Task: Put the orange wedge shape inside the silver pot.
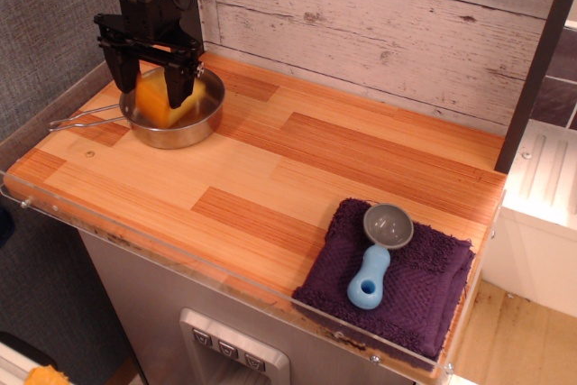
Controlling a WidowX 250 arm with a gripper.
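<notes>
Black fingers (pixel 129 68) spread, pointing down over pot (pixel 185 128)

One orange wedge (pixel 153 99), one silver pot (pixel 185 131), one scoop (pixel 379 254), one purple towel (pixel 424 290).

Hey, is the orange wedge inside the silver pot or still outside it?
Partly inside. The orange wedge is tipping into the silver pot, its top still above the rim, between the spread fingers of the gripper.
</notes>
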